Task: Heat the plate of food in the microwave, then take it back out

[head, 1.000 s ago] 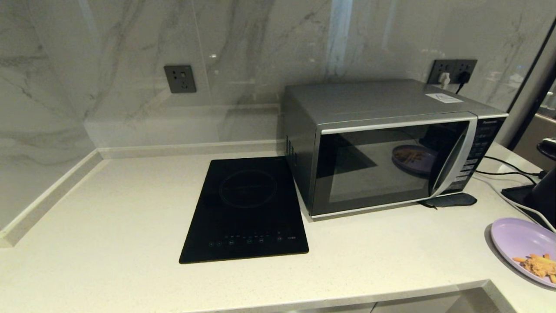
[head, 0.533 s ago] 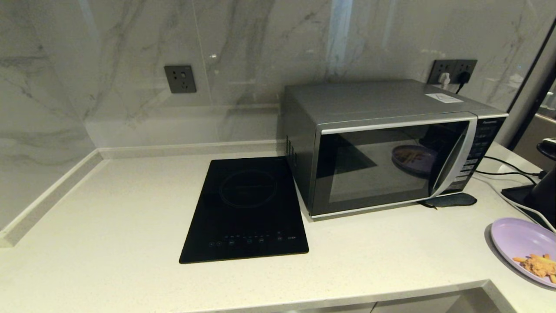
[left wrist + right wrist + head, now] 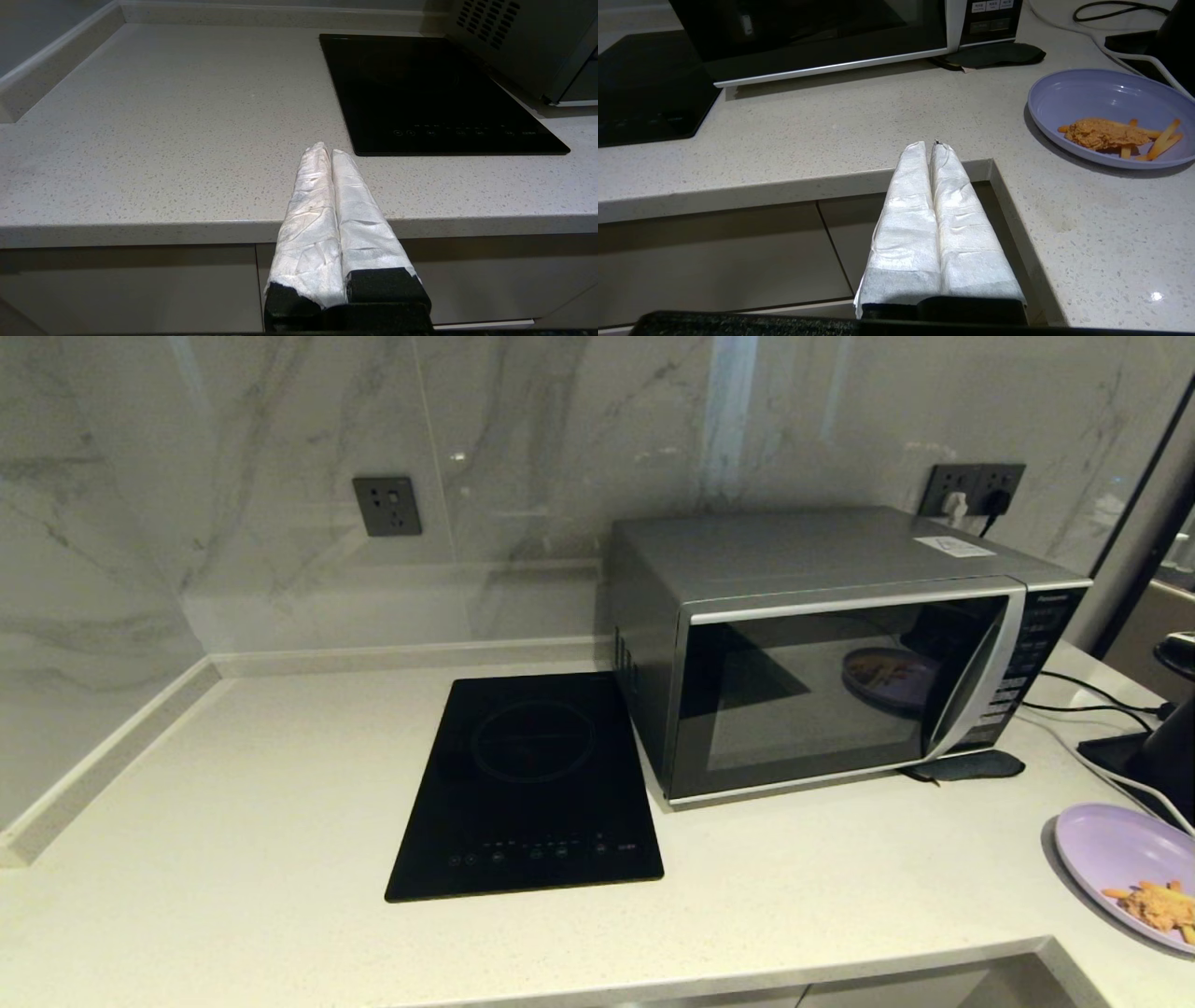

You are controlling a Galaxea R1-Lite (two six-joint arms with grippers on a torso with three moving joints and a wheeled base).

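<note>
You see the plate of food [image 3: 1111, 859] sitting on the counter [image 3: 233, 803] at the near right, right of the microwave [image 3: 840, 653], door closed. Your left gripper [image 3: 325, 148] and right gripper [image 3: 930, 145] hover clenched and empty off the counter's near edge.

The plate of food [image 3: 1120, 868] runs off the right edge of the head view, so only part of its rim and food shows. The microwave [image 3: 831, 644] has button labels too small to read, and its dark door glass hides the interior behind reflections. In the right wrist view its top is cut off; in the left wrist view only a vented corner appears. A black object [image 3: 1158, 756] at the right edge cannot be identified.
</note>
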